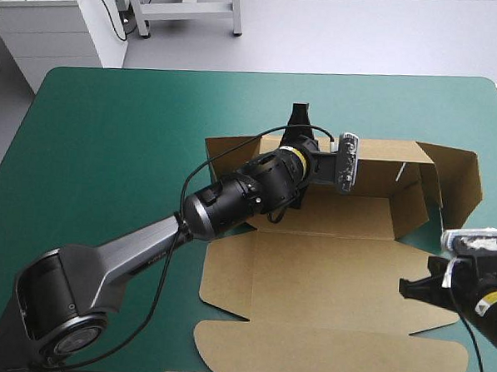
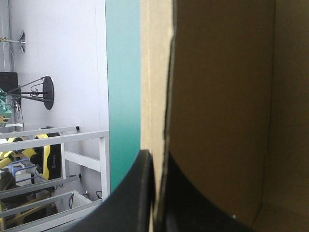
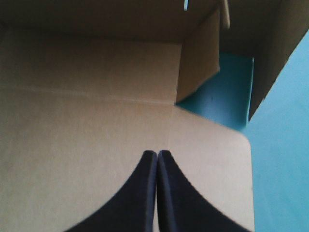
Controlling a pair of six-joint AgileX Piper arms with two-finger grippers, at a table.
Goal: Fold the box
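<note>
The brown box [image 1: 327,273] lies in the middle right of the table, its back and right walls raised and its lid panel flat toward the front edge. My left gripper [image 1: 300,115] reaches over the back wall a little left of its middle. In the left wrist view it [image 2: 155,159] is shut on the box [image 2: 222,96], with the wall's edge running up between the black fingers. My right gripper [image 1: 405,287] hovers at the right edge of the flat panel. In the right wrist view it [image 3: 157,154] is shut with nothing held, over the box [image 3: 87,135].
The right side flap [image 1: 461,176] stands up and leans outward, with an inner flap [image 1: 414,203] beside it. The teal-green cover [image 1: 109,145] shows bare to the left of and beyond the box. The lid's rounded edge [image 1: 331,361] lies near the table's front edge.
</note>
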